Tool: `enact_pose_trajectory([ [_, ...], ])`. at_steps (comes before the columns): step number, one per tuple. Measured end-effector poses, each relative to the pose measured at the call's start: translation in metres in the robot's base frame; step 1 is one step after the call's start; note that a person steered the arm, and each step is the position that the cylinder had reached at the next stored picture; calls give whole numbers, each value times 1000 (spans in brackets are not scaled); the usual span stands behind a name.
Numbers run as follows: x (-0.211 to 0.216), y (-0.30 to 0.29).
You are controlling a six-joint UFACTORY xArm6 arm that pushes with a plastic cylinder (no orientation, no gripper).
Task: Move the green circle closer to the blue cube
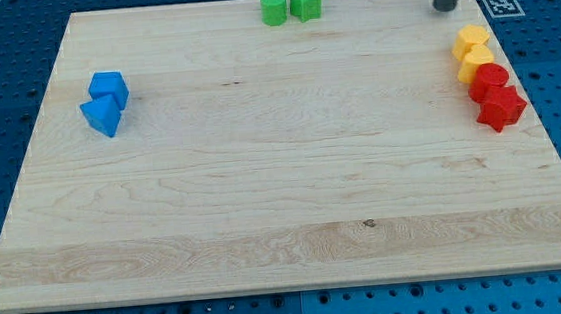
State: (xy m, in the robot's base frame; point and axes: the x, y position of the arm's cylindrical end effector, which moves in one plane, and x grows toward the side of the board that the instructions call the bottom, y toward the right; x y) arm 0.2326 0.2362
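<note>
The green circle [273, 7] stands at the view's top middle of the wooden board [282, 177], with a narrow gap to a green star-shaped block [305, 2] on its right. The blue cube [110, 88] sits at the view's upper left, with a blue triangular block [102, 116] touching it just below. My tip [445, 8] is at the view's top right, far to the right of the green circle and apart from every block.
Two yellow blocks [472, 41] [475, 62] and two red blocks [489, 79] [501, 107] form a column at the board's right edge. A fiducial marker [501, 5] lies at the top right corner. Blue pegboard surrounds the board.
</note>
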Motion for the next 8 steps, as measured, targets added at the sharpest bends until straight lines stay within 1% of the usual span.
enact_pose_trajectory([
  [4,-39,-152],
  [8,-38,-248],
])
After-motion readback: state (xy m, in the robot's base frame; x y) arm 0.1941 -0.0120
